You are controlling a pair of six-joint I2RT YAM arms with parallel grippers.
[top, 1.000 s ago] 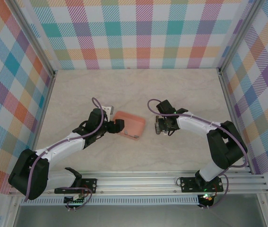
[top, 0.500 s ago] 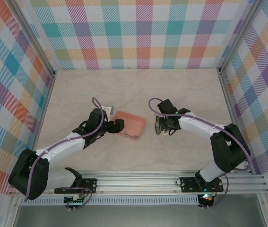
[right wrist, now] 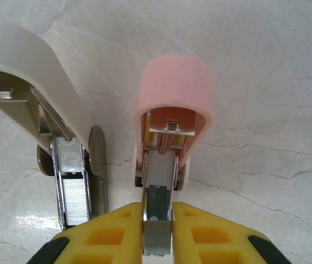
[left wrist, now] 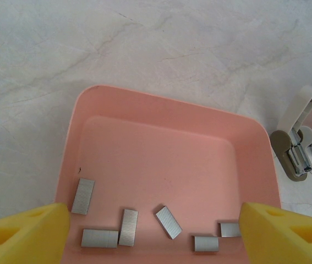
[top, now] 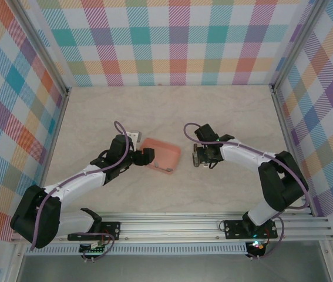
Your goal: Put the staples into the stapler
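The bench [top: 172, 111] is a pale cream surface with faint grey marble-like veins, walled at the back and both sides by checked panels [top: 178, 41]. A salmon-pink rectangular plastic tray [top: 161, 154] [left wrist: 167, 107] with rounded corners lies flat on it near the middle, slightly askew. Just to the tray's right, apart from it, a pink and a white plastic stapler [top: 197, 154] [left wrist: 299, 148] [right wrist: 172, 93] stand hinged open. The pink one's white base appears to rest on the bench.
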